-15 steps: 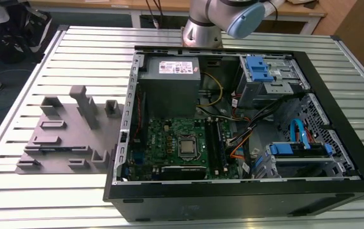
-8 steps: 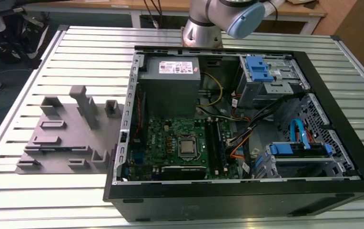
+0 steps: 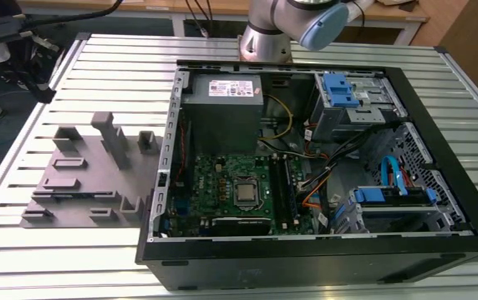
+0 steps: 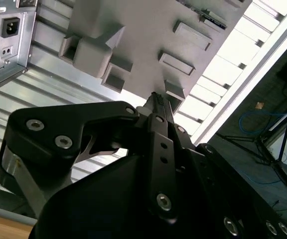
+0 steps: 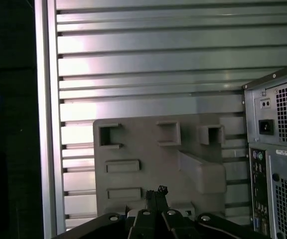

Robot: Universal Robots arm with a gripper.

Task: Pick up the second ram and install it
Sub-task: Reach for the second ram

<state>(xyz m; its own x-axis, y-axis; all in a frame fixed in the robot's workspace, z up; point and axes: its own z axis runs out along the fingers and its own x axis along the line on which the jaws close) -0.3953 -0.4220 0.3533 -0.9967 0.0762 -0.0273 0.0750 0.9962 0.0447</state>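
The second ram (image 3: 72, 195) appears as a long, thin, dark strip set low in the grey fixture (image 3: 97, 175), running across it toward the fixture's near end in the exterior view. In the second wrist view the same strip (image 4: 211, 19) lies at the far side of the fixture (image 4: 143, 30), dark with a few small lighter marks; its colour and chips cannot be made out.

Two flat blocks stand just beyond the strip, smaller blocks just in front of it, and the tall slab and posts are grouped at the fixture's other end. Bare slats of the table (image 3: 114, 69) run from the fixture to the edge rail on the exterior view's left. On the exterior view's right, the wall of the uncovered computer case (image 3: 306, 262) sits just beside the fixture. Inside the case, the long black slots (image 3: 288, 194) lie beside the processor on the green motherboard (image 3: 222, 175).

The fingers (image 5: 151, 199) are pressed together with nothing between them, also seen in the second wrist view (image 4: 159, 134). They hang well apart from the ram, above the fixture (image 5: 148, 149), with the case's rear panel off to one side
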